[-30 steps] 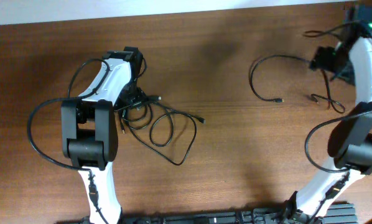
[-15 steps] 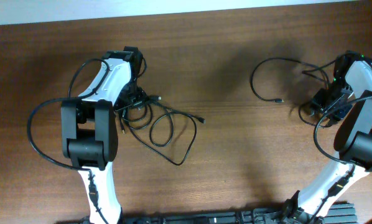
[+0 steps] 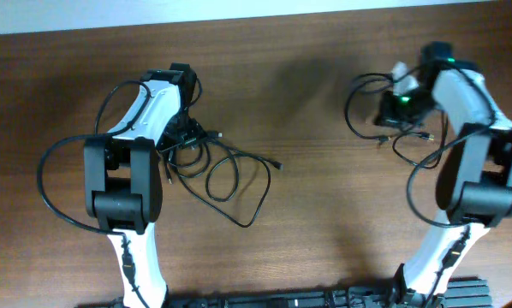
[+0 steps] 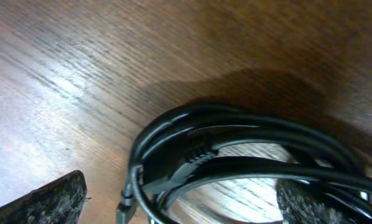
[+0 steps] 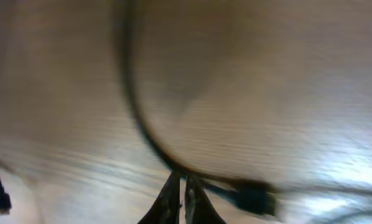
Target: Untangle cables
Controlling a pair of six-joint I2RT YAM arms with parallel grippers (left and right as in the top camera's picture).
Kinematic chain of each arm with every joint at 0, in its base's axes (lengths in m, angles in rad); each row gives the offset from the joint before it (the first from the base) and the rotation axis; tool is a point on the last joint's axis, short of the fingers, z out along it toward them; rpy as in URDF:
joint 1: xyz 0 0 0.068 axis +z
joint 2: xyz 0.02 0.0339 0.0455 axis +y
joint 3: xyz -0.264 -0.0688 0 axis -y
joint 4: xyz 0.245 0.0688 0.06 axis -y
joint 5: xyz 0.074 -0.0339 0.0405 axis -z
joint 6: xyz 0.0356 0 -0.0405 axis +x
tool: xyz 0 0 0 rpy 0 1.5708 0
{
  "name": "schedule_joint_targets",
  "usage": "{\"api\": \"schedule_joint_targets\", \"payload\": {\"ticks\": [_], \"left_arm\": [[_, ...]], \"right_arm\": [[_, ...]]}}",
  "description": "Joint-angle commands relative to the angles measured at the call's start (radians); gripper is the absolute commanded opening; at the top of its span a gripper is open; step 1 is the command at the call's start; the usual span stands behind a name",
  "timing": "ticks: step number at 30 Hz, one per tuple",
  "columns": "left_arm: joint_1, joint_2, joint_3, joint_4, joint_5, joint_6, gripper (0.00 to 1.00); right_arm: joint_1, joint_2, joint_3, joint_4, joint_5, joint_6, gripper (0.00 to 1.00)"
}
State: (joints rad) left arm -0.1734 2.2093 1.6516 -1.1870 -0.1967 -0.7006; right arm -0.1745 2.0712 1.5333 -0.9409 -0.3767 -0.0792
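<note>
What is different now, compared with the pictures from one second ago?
The right gripper moved to its left and is now over the separate cable. The left gripper and the tangled cables stayed as they were.

Your clearest lane is the bare tabletop (image 3: 324,197) between the arms. By the left arm (image 3: 140,111), the cables (image 3: 226,167) sprawl in loops toward the middle, and the arm's own wire (image 3: 40,180) bows out on the other side. The gap between the left fingers (image 4: 46,202) is packed with bunched strands. By the right arm (image 3: 463,90), a cable loop (image 3: 347,109) and its plug (image 3: 382,139) lie just beside the wrist; one strand crosses the tips of the closed right fingers (image 5: 167,202).
</note>
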Motion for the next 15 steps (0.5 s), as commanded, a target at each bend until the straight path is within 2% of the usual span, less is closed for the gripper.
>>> {"api": "schedule_joint_targets", "payload": {"ticks": [1, 2, 3, 4, 6, 8, 9, 11, 14, 15], "left_arm": [[-0.010, 0.085, -0.040, 0.034, 0.063, -0.003, 0.99], [-0.010, 0.085, -0.040, 0.034, 0.063, -0.003, 0.99], [-0.010, 0.085, -0.040, 0.034, 0.063, -0.003, 0.99], [-0.010, 0.085, -0.040, 0.035, 0.063, -0.003, 0.99], [-0.010, 0.085, -0.040, 0.035, 0.062, -0.003, 0.99], [-0.010, 0.085, -0.040, 0.035, 0.062, -0.003, 0.99], [-0.010, 0.085, -0.040, 0.035, 0.062, -0.003, 0.99], [-0.010, 0.085, -0.040, 0.036, 0.062, -0.003, 0.99], [-0.010, 0.085, -0.041, 0.059, 0.062, -0.003, 0.99], [-0.010, 0.085, -0.041, 0.061, 0.062, -0.003, 0.99]], "right_arm": [[0.098, -0.030, 0.013, 0.074, 0.057, -0.073, 0.17], [0.116, -0.030, 0.014, 0.093, 0.110, -0.026, 0.38], [0.122, -0.031, 0.019, 0.086, 0.176, 0.070, 0.53], [0.120, -0.033, 0.029, 0.060, 0.237, 0.179, 0.61], [0.094, -0.046, 0.058, -0.021, 0.286, 0.309, 0.67], [0.068, -0.061, 0.076, -0.108, 0.286, 0.324, 0.68], [0.039, -0.070, 0.077, -0.188, 0.312, 0.324, 0.83], [0.000, -0.069, 0.067, -0.266, 0.329, 0.324, 0.83], [-0.023, -0.069, 0.006, -0.276, 0.422, 0.323, 0.83], [-0.022, -0.069, -0.030, -0.274, 0.398, 0.323, 0.82]]}}
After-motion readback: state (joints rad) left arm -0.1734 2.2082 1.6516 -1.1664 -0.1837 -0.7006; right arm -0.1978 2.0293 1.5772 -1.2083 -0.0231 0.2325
